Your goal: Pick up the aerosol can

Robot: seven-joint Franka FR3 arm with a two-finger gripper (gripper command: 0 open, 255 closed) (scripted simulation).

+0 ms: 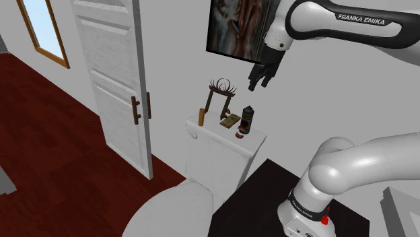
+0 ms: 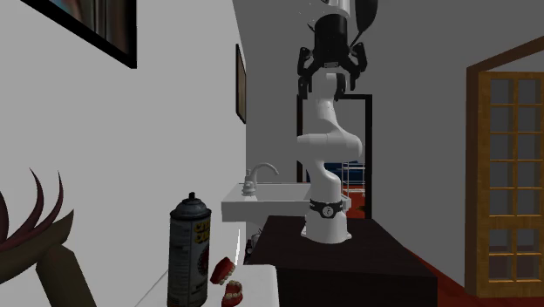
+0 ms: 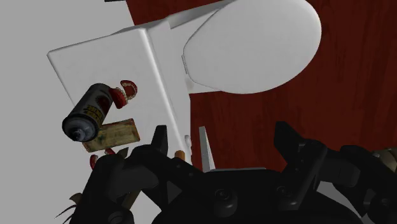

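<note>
Aerosol can [image 1: 247, 118] stands upright on the toilet tank lid [image 1: 214, 131], long axis vertical; gripper [image 1: 260, 82] hangs well above it, slightly toward the shoulder view's right; fingers spread (nothing between them); a downward approach is judged necessary.

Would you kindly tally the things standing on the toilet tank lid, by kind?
Aerosol can: 1
Red denture-like items: 2
Flat brown block: 1
Brown stick: 1
Dark spiky stand: 1
Total: 6
</note>
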